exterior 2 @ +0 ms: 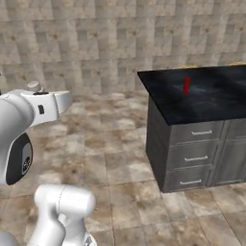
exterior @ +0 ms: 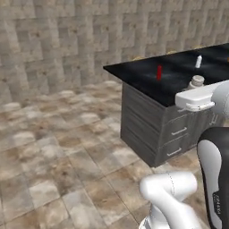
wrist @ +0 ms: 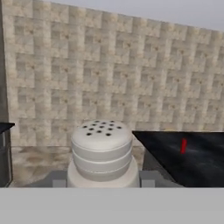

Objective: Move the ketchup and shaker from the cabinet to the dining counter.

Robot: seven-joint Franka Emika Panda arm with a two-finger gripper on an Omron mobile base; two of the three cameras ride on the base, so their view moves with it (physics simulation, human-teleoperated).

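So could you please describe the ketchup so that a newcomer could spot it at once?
Find the dining counter, the black marble-veined top on grey drawers. Near its left end stands the ketchup, upright and slim; it is the one red thing there, unlike the white bottle farther along.

Even, soft rendered light falls across all views, with no clear source and no hard shadows. The dining counter (exterior: 147, 76) shows a faint pale sheen around the ketchup (exterior: 159, 72). Every picture is soft and low in detail; the stone wall beyond the counter is blurred.
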